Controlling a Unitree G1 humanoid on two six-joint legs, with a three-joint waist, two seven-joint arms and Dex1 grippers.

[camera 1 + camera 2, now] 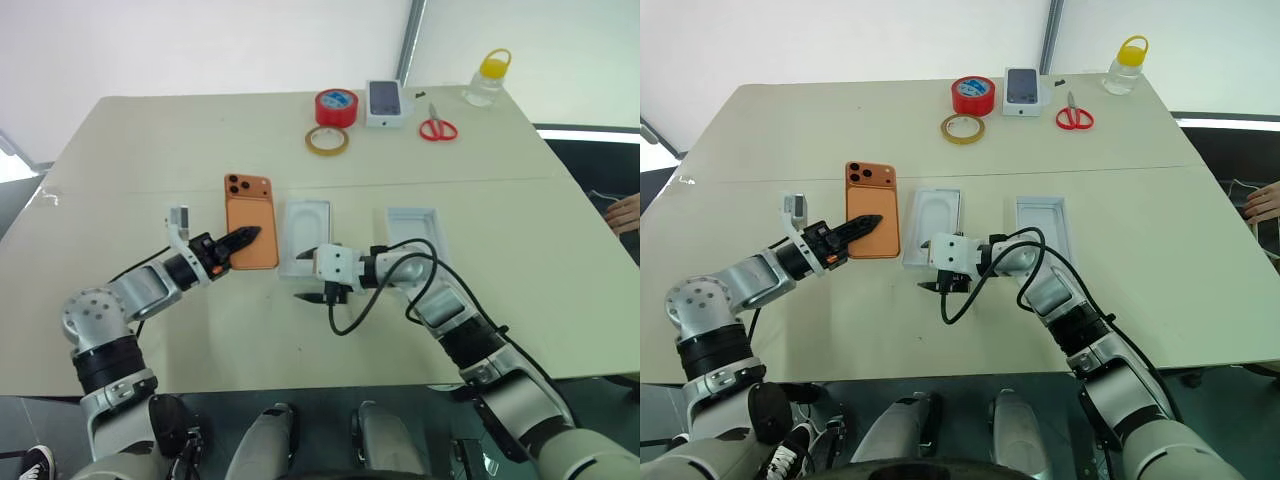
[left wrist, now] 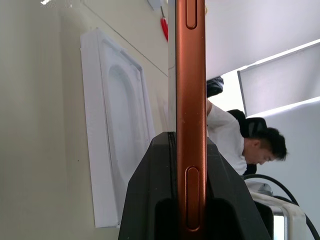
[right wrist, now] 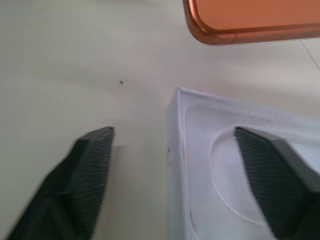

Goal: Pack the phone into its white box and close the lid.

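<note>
Best done slowly here: carry the phone [image 1: 250, 233] level and sideways over the white box [image 1: 306, 236], square its long edges with the tray's low walls, lower it flat into the moulded recess, and let go only once it is seated, so that no corner rides up on a wall. Worth clearing the right gripper [image 1: 326, 282] off the near end of the tray first, or using it merely to steady that end against sliding on the bench [image 1: 140, 140]. Starting at the left: left gripper [image 1: 243, 240] pressed together on the phone, pinching its left long side, the orange edge running straight out between the two black fingers in the left wrist view. Just beyond that gripper's right side, the white box, open and empty, close beside the phone. Further right: right gripper spread wide, holding nothing, one finger over bare bench and the other over the tray's near corner. Past it to the right, a second white tray [image 1: 414, 229], probably the lid, well apart from both grippers.
</note>
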